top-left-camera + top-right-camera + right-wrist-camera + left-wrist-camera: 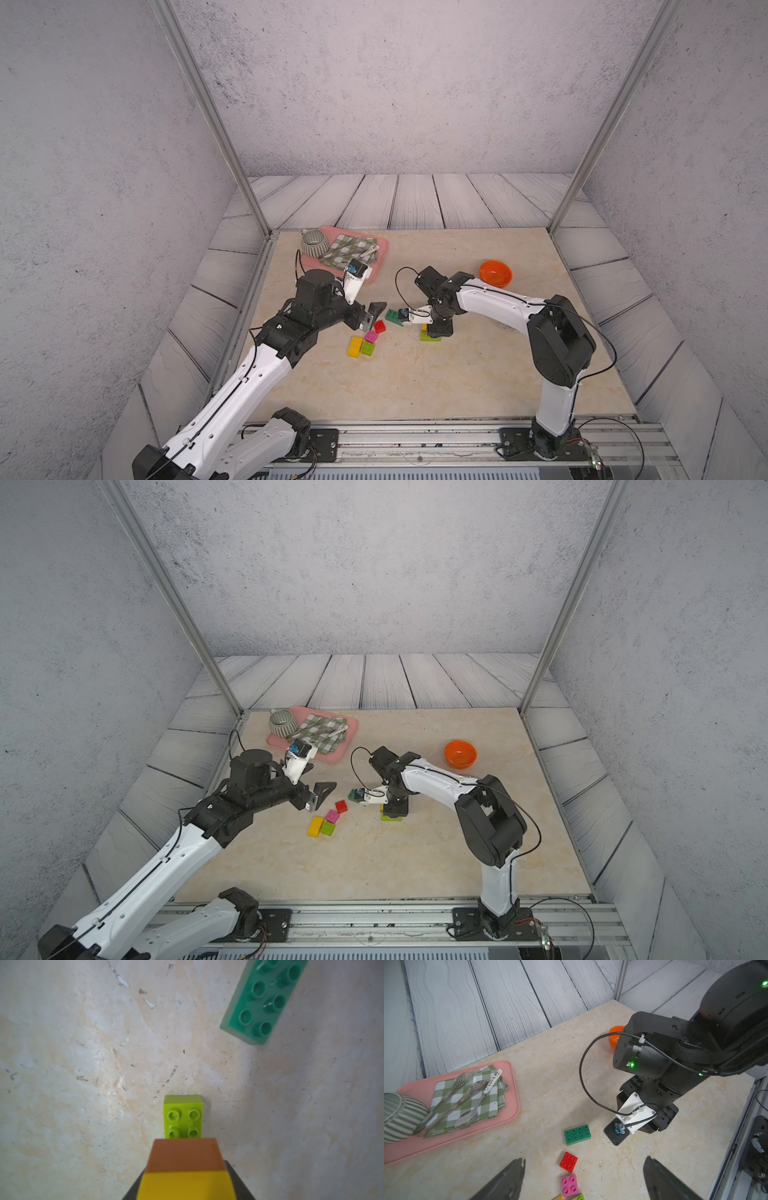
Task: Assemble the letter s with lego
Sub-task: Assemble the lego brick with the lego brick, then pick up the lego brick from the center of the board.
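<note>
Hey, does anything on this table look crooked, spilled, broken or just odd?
Nothing looks spilled or broken. The dark green oblong lego brick lies at an angle to the lime brick, and the red square brick and pink square brick sit loose nearby.

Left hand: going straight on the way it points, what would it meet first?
Probably the right hand, ahead of the open left hand; depth is unclear.

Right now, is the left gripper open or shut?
Open: the left wrist view shows the left gripper with its jaws wide apart and nothing held between them.
</note>
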Robot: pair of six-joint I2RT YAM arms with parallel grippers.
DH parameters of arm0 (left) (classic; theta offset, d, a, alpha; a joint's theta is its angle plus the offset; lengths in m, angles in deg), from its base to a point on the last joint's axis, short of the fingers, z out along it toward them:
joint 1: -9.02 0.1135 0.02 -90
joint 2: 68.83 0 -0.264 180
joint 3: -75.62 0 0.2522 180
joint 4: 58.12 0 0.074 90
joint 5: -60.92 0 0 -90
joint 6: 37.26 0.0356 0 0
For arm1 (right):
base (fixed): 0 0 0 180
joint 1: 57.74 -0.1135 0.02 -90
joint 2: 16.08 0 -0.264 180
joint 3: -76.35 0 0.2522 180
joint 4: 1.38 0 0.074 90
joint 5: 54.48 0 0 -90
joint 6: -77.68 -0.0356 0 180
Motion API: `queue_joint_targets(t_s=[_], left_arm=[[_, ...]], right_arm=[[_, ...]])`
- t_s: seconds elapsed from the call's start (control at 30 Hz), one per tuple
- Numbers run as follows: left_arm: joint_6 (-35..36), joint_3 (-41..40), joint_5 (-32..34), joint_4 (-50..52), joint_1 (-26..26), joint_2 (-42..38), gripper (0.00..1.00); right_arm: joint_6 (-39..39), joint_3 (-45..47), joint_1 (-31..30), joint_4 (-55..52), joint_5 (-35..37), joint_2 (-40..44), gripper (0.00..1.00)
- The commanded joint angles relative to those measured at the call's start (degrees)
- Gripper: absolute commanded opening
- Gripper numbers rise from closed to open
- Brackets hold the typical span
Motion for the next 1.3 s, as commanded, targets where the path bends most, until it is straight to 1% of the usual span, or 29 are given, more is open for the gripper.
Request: queue_joint_targets(t_s=[0.0, 0.13, 0.17, 0.3, 0.33, 0.47, 0.6, 0.67, 0.73, 0.83, 0.93, 1.0, 1.07, 1.13, 1.2, 1.27], left_arm=[[-0.4, -0.4, -0.8, -0.6, 0.6, -0.4, 0.95], [-0.4, -0.4, -0.7, -0.5, 0.7, -0.5, 0.95], [-0.4, -0.4, -0.8, -0.6, 0.7, -0.5, 0.95], [-0.4, -0.6, -0.6, -0.5, 0.8, -0.4, 0.94], [-0.4, -0.5, -0.6, -0.6, 0.8, -0.4, 0.95], [-0.5, -0.5, -0.7, -0.5, 0.8, -0.5, 0.95], [-0.6, -0.6, -0.6, -0.7, 0.8, -0.4, 0.95], [-0.6, -0.6, -0.4, -0.7, 0.8, -0.3, 0.95], [-0.7, -0.6, -0.3, -0.8, 0.9, -0.3, 0.95], [-0.8, -0.6, -0.3, -0.9, 0.9, 0.1, 0.95], [-1.0, -0.7, -0.4, -1.1, 0.9, 0.5, 0.95], [-1.0, -0.6, -0.3, -1.1, 0.9, 0.7, 0.95], [-1.0, -0.6, -0.1, -1.1, 1.0, 0.8, 0.95], [-1.0, -0.6, 0.1, -1.1, 1.0, 0.9, 0.95], [-1.0, -0.6, 0.1, -1.2, 1.0, 1.1, 0.95], [-1.0, -0.5, 0.1, -1.2, 1.0, 1.4, 0.95]], right_arm=[[-0.4, -1.6, 0.2, -1.2, -1.2, 1.5, 0.54], [-0.8, -1.2, 0.3, -0.4, -1.5, 3.2, 0.6], [-0.8, -1.3, 0.3, -0.4, -1.7, 3.9, 0.63], [-1.8, -1.6, 0.7, 0.1, -2.2, 7.7, 0.84], [-2.0, -1.7, 0.9, 0.2, -2.4, 8.8, 0.86], [-3.6, -2.2, 1.9, -0.2, -4.2, 14.4, 0.9], [-6.1, 1.1, 3.6, 3.0, -6.8, 23.3, 0.92], [-9.4, 6.3, 5.1, 7.5, -9.8, 28.8, 0.93], [-13.3, 13.8, 5.6, 14.2, -12.4, 34.2, 0.94], [-22.3, 25.6, 5.6, 26.0, -14.0, 41.0, 0.94], [-32.3, 35.0, 5.6, 36.5, -16.6, 45.6, 0.95], [-38.1, 40.2, 5.1, 42.8, -16.0, 47.5, 0.97], [-41.8, 47.3, 4.7, 50.4, -12.8, 49.2, 0.98], [-43.8, 51.8, 4.6, 55.2, -9.6, 50.1, 0.99], [-44.7, 54.8, 4.6, 58.8, -8.7, 49.8, 0.99], [-45.5, 56.8, 4.6, 61.8, -8.7, 47.8, 1.0]])
